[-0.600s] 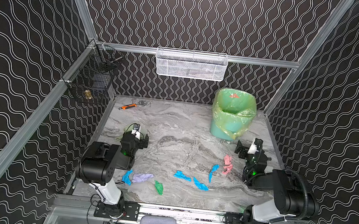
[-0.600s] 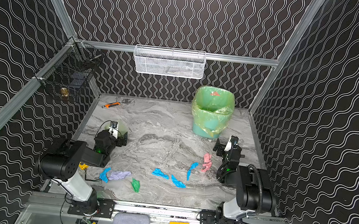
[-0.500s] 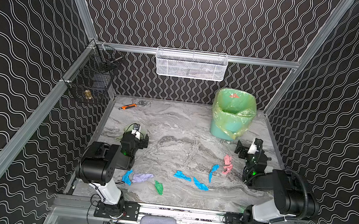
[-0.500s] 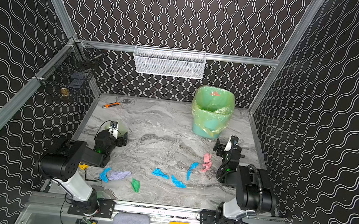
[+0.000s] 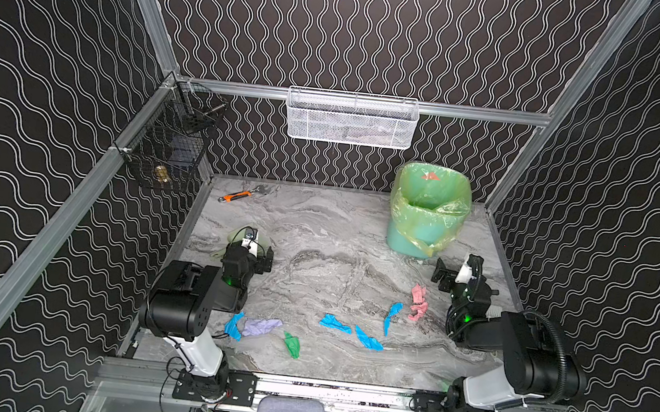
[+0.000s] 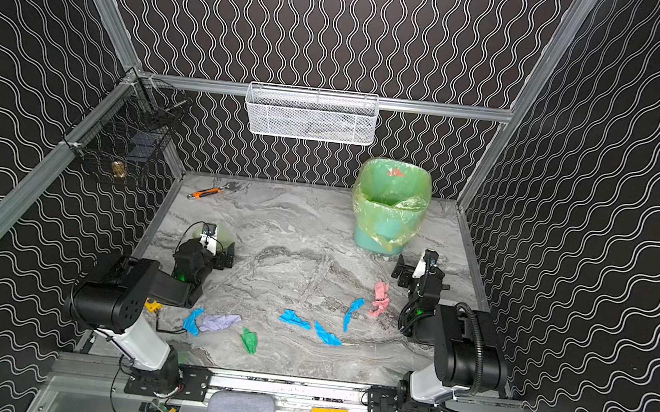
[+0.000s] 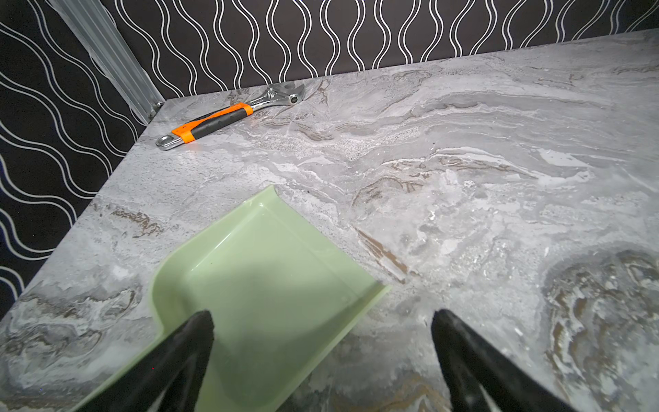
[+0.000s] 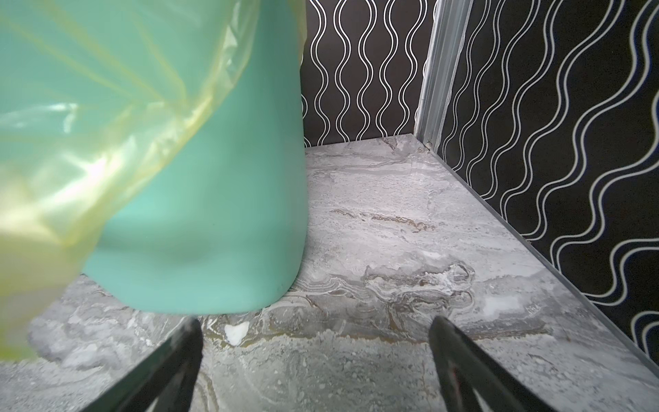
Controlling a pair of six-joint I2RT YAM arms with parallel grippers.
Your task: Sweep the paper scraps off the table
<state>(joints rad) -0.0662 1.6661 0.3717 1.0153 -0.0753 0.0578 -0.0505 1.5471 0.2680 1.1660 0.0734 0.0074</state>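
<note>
Several paper scraps lie on the near half of the table: a blue one, a lilac one and a green one by the left arm, more blue ones in the middle, and a pink one by the right arm. My left gripper is open, low over a pale green dustpan; one finger overlaps the pan's edge. My right gripper is open and empty, just in front of the bin.
A green bin with a yellow-green liner stands at the back right. An orange-handled wrench lies at the back left. A white mesh basket and a black wire basket hang on the rails. A yellow object sits beside the left arm.
</note>
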